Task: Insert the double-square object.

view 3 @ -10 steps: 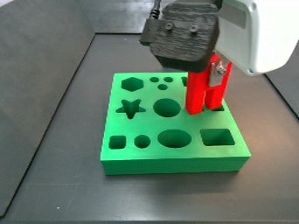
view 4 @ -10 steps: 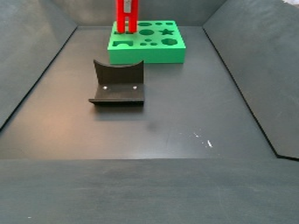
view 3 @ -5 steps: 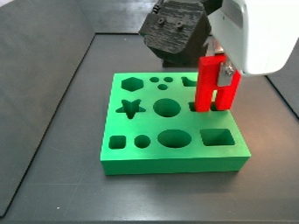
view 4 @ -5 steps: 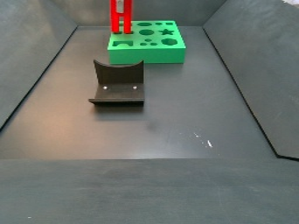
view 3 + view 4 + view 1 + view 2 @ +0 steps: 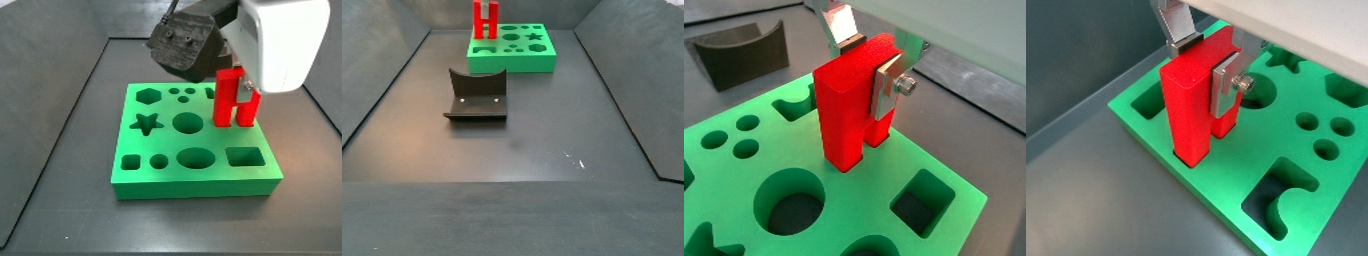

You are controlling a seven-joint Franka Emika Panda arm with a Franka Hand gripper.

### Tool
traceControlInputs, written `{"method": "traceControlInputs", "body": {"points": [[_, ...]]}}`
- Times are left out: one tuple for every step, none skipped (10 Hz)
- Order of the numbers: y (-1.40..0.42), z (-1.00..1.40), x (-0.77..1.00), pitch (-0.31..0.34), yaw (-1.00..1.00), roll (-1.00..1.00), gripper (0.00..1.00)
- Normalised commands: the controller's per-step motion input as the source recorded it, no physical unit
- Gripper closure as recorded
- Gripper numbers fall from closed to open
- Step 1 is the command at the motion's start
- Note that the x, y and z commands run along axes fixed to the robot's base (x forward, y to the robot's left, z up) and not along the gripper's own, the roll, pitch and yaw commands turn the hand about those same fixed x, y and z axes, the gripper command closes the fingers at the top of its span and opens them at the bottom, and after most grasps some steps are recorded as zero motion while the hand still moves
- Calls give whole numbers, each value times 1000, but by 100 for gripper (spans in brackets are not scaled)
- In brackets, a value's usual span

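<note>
Hand [image 5: 865, 62] pinches the upper part of the double-square object [image 5: 854, 105], its silver fingers [image 5: 1227, 78] pressed against opposite faces of the upright red piece. That piece stands over the green board [image 5: 198, 145] near one edge, its lower end at the board's surface; whether it sits in a hole cannot be told. Well apart on the dark bench [image 5: 529, 190] stands the fixture [image 5: 477, 95].

My gripper [image 5: 869, 62] has lowered the red piece [image 5: 854, 100] over the green board [image 5: 201, 180]; bottom end now apparently lower.
</note>
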Motion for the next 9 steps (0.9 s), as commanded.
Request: {"method": "traceControlInputs", "body": {"points": [[0,-140,0,10,9,26,100],[0,-163,0,17,0,49,100],[0,-220,89,50,-123,67,100],[0,-300,183,67,-303,77,100],[0,-329,126,41,-280,53,100],[0,-340,143,33,-251,26,100],[0,-340,229,43,-206,14,100],[0,-277,234,47,-171,9,100],[0,-243,240,57,-163,9,100]]}}
